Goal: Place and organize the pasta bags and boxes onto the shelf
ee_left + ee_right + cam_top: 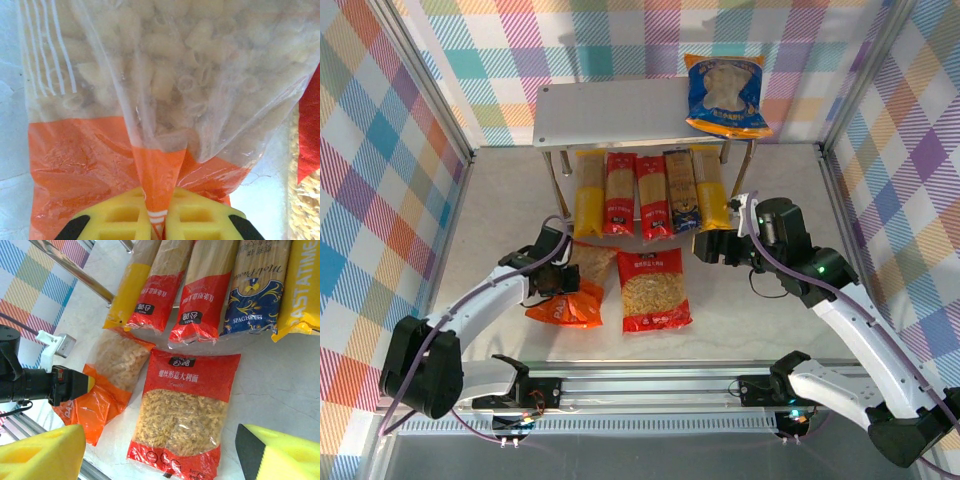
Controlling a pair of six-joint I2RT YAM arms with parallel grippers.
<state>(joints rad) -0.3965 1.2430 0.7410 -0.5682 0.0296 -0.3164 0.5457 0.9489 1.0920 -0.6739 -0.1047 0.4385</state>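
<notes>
We are pinching a fold of the orange bag (85,165) in the left pincer (156,222), the right pincer (712,246) hanging open; lifting it onto the shelf (610,115) is probably coming next.

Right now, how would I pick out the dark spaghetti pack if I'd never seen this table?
Find the grey shelf at the back of the table. Five long packs lie side by side under its top; the dark blue spaghetti pack is fourth from the left, the only one neither red nor yellow.
</notes>
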